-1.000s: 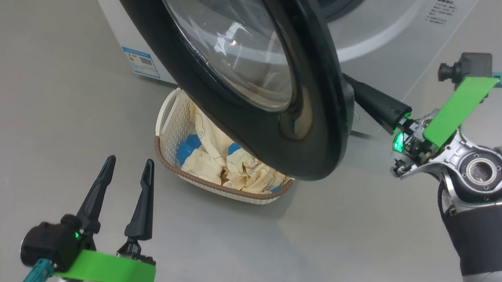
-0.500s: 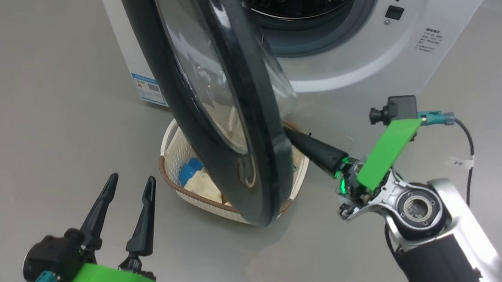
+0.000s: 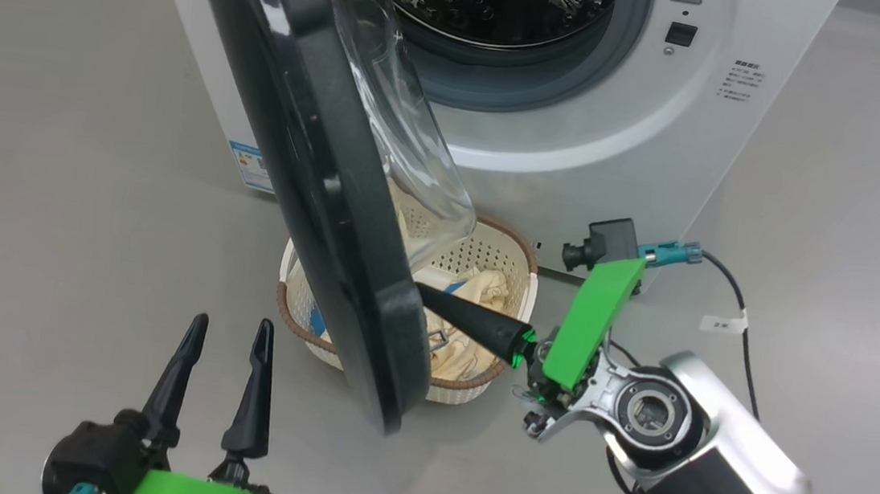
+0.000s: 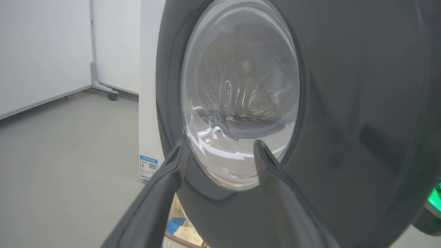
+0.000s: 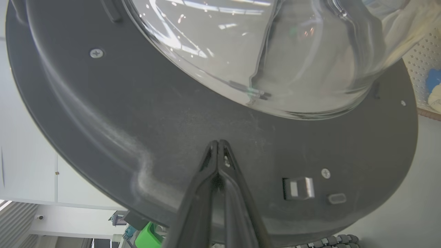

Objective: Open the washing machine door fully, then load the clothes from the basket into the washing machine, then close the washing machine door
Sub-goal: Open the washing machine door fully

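Against the washing machine door [image 3: 312,146] the shut, empty right gripper [image 3: 435,299] is pressed; the left gripper [image 3: 230,328] is held open. With a slip, the door could be swung back.

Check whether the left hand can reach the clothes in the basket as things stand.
Probably not straight on: the partly open washing machine door stands between the open left hand and the basket, covering most of the clothes. Swinging the door wider should free the way.

The right hand [image 5: 217,142], fingers together, touches the washing machine door [image 5: 103,113].
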Tool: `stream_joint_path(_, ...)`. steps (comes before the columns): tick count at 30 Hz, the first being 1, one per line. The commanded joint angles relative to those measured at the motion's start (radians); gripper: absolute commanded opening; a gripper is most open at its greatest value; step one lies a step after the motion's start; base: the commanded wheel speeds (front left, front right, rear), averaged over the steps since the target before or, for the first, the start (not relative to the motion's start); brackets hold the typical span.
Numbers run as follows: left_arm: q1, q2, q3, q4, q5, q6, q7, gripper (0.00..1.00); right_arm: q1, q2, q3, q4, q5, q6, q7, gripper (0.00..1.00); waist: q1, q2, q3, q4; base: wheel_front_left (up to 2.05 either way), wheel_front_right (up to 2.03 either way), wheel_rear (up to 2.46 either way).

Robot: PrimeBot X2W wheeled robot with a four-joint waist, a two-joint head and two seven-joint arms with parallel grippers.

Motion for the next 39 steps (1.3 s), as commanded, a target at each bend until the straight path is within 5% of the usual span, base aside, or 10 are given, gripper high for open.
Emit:
stream_joint_path(1, -0.014, 0.008, 0.026, -0.034, -0.008, 0.0, -0.007, 1.0, -0.028, 0.03, 0.035, -0.027, 0.014, -0.003, -0.021, 0.0, 0.0001, 0.0, 0.002, 0.005, 0.0, 0.0, 0.0)
stream_joint_path(21, -0.015, 0.008, 0.041, -0.032, -0.002, 0.0, -0.007, 1.0, -0.081, 0.02, 0.142, -0.024, 0.021, -0.003, -0.131, 0.0, 0.0001, 0.0, 0.0, 0.003, 0.0, 0.0, 0.0)
stream_joint_path(23, -0.012, 0.008, 0.045, -0.031, 0.003, 0.0, -0.007, 1.0, -0.082, 0.001, 0.146, -0.036, -0.004, -0.003, -0.15, 0.28, 0.0001, 0.0, -0.005, -0.004, 0.0, 0.0, 0.0)
stream_joint_path(26, -0.007, 0.008, 0.051, -0.029, 0.01, 0.0, -0.007, 1.0, -0.082, -0.036, 0.154, -0.062, -0.04, -0.003, -0.194, 0.44, 0.0001, 0.0, -0.011, -0.014, 0.0, 0.0, 0.0)
stream_joint_path(30, -0.001, 0.01, 0.056, -0.028, 0.016, 0.0, -0.007, 1.0, -0.086, -0.1, 0.177, -0.095, -0.102, -0.003, -0.295, 1.0, 0.0001, 0.0, -0.018, -0.024, 0.0, 0.0, 0.0)
stream_joint_path(39, 0.022, 0.019, 0.063, -0.022, 0.019, 0.0, -0.007, 1.0, -0.1, -0.281, 0.294, -0.013, -0.371, -0.003, -0.706, 1.0, 0.0001, 0.0, -0.045, -0.045, 0.0, 0.0, 0.0)
